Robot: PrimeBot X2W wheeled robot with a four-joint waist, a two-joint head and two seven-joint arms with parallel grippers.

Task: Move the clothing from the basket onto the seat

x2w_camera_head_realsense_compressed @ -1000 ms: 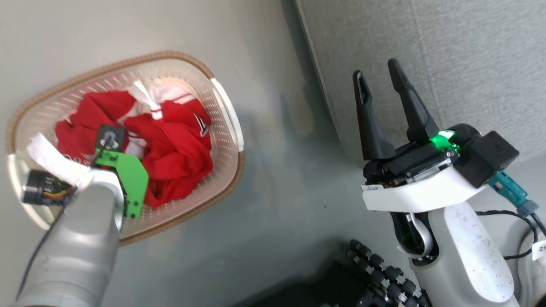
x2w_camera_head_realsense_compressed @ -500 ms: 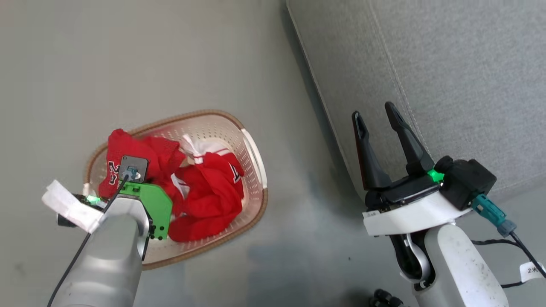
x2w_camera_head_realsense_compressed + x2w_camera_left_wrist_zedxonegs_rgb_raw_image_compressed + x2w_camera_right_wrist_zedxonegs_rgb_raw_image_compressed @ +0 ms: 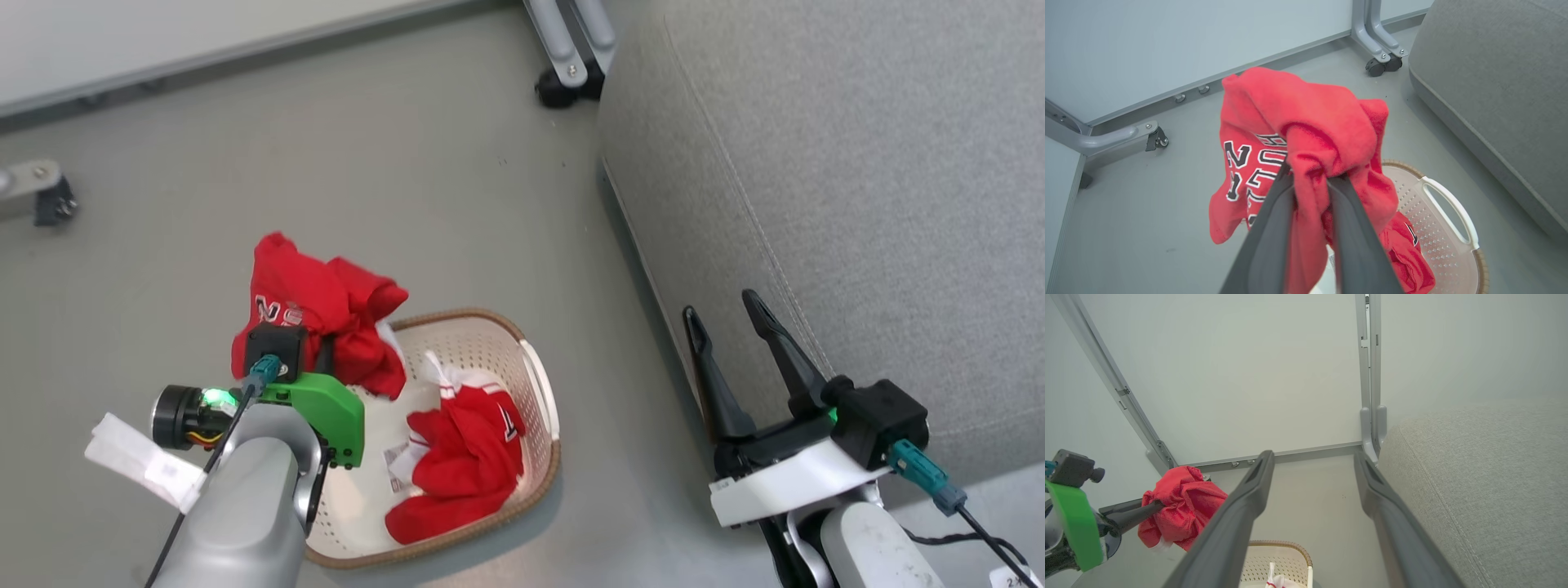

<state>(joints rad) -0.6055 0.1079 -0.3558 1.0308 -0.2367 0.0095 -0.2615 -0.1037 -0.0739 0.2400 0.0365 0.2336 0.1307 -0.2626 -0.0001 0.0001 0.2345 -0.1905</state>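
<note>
My left gripper (image 3: 1310,179) is shut on a red jersey (image 3: 1298,122) with black-white lettering, held bunched in the air above the left end of the basket (image 3: 535,384). That jersey (image 3: 314,314) hangs over the basket's far-left rim in the head view and appears again as the red jersey (image 3: 1182,506) in the right wrist view. A second red garment (image 3: 461,457) with white trim lies inside the cream basket. My right gripper (image 3: 727,322) stands open and empty beside the grey seat (image 3: 857,204), whose side edge is just right of it.
The basket stands on grey floor (image 3: 408,180) left of the seat. A grey frame on castors (image 3: 563,82) stands at the seat's far corner, another castor (image 3: 49,200) at the far left. A pale wall panel (image 3: 1249,375) runs along the back.
The head camera has tilted, so the picture shifted. My left gripper has risen out of the basket with one red jersey shut in it; the other garment stayed inside. The right gripper stays open.
</note>
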